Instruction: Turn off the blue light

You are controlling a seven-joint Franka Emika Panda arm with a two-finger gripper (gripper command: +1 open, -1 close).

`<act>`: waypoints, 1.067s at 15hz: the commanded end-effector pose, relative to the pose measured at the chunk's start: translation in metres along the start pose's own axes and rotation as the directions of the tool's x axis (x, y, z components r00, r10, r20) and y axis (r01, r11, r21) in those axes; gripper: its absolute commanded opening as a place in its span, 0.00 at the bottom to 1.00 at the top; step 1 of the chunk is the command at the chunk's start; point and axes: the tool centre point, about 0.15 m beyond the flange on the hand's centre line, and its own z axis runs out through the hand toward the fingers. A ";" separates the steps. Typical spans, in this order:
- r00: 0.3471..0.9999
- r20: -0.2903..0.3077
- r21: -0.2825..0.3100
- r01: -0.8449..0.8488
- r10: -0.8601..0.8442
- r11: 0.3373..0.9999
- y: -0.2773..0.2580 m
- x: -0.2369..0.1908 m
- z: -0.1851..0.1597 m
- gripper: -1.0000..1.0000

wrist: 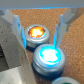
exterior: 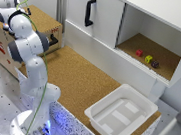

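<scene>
So big picture first: the Panda arm (exterior: pixel 29 48) is reaching over the cork-topped wooden box at the far left, with the white cabinet (exterior: pixel 143 31) and the empty white plastic tub (exterior: pixel 121 113) well off to the exterior view's right, nothing to do with this job. You can spot a bluish glow low down by the arm's base in that view, which I'd guess is just the arm's own light. The wrist view is where it gets useful: the gripper (wrist: pixel 42 27) hangs over two round push-button lights, fingers (wrist: pixel 16 27) spread wide apart and holding nothing at all. The blue button light (wrist: pixel 49 55) is lit up bright cyan, sitting roughly centred between the two fingers but nearer the camera than their tips, and the orange button light (wrist: pixel 37 32) sits just beyond it, also between the fingers, also glowing. So progress-wise: the approach looks pretty much done, the arm is lined up over the buttons, but the actual press hasn't happened, since the blue one is clearly on. I can't tell from here how close the fingertips are to touching it. What's left is coming down onto the blue one without bumping its orange neighbour
</scene>
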 end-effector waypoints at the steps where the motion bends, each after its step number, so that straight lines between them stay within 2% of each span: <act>1: 0.995 0.095 -0.037 -0.030 0.034 0.999 0.007 0.019 0.014 0.00; 6: 0.990 0.113 -0.046 -0.079 0.084 0.996 0.015 0.006 0.025 0.00; 8: 0.991 0.095 -0.026 -0.094 0.096 0.995 0.016 0.005 0.033 0.00; 11: 0.989 0.116 0.004 -0.096 0.095 0.995 0.011 0.003 0.052 0.00; 13: 0.992 0.107 0.005 -0.065 0.064 0.998 0.001 0.008 0.056 0.00; 15: 0.995 0.073 -0.035 -0.064 0.067 0.997 0.002 0.013 0.032 0.00; 16: 0.997 0.055 -0.081 -0.055 0.059 0.995 0.004 0.017 0.010 0.00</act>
